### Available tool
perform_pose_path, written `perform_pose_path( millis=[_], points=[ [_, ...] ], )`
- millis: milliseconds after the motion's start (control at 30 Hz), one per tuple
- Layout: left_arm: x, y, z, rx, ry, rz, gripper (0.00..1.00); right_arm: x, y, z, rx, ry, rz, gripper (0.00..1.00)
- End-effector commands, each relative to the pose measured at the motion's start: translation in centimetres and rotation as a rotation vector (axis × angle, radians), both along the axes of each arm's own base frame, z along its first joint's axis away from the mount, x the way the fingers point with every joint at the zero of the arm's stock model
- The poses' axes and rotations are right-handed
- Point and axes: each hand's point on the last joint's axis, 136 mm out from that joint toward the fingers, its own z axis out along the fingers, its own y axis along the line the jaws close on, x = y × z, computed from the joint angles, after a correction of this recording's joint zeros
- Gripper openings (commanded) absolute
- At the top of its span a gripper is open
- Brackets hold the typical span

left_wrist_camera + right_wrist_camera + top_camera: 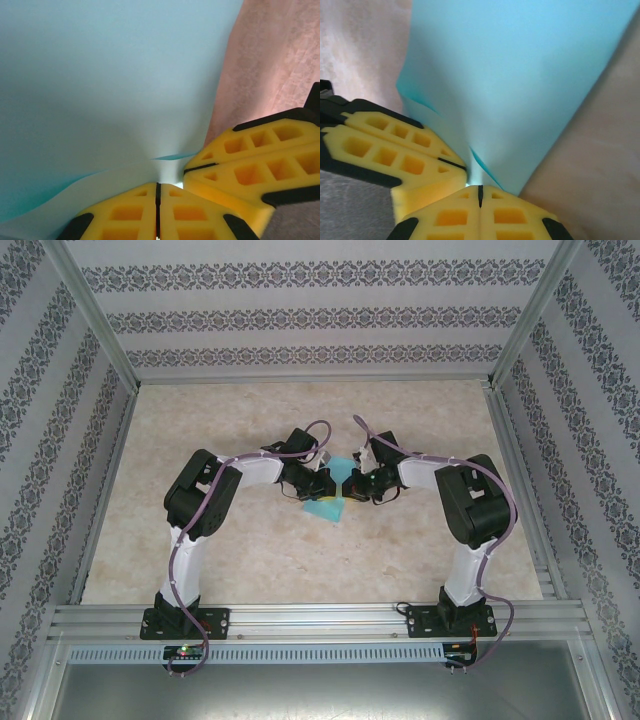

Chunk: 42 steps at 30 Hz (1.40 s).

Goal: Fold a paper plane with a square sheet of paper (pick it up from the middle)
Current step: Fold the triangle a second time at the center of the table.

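Note:
The square sheet of paper (327,507) is plain turquoise. It lies at the table's middle, bent up where the two grippers pinch it. My left gripper (326,483) and right gripper (353,483) meet tip to tip over it. In the left wrist view the left gripper (158,186) is shut on the paper (110,85), with the right gripper's yellow fingers (250,170) pressed in beside it. The right gripper (480,189) is likewise shut on the paper (520,75), next to the left gripper's fingers (395,150). A paper plane is out of view.
The beige table (300,560) is walled on three sides by patterned panels (300,315) and aluminium posts. A metal rail (320,620) runs along the near edge, where the arm bases are bolted.

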Motion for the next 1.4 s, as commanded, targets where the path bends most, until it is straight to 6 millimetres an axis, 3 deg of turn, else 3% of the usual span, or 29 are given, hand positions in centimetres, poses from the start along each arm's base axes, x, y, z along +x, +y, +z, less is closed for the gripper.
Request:
perform_pose_path(
  millis=[0, 433, 633, 900, 1367],
  points=[
    [-1.3, 0.8, -0.6, 0.044, 0.018, -0.015, 0.10, 0.2, -0.2, -0.9, -0.057, -0.010, 0.021, 0.03],
    [-1.4, 0.0, 2.5, -0.030, -0.034, -0.035, 0.11, -0.7, -1.6, -2.8, -0.168, 0.017, 0.043, 0.03],
    [-2.0, -0.3, 3.0, -0.049, -0.043, -0.051, 0.11, -0.9, -1.3, -3.0, -0.166, 0.020, 0.054, 0.03],
    [-2.9, -0.3, 1.2, -0.016, -0.016, -0.081, 0.11, -0.9, -1.2, -3.0, -0.163, 0.018, 0.058, 0.03],
    [-2.4, 1.0, -1.6, 0.111, -0.017, -0.075, 0.11, -0.5, -0.7, -2.3, -0.146, 0.000, 0.065, 0.03]
  ],
)
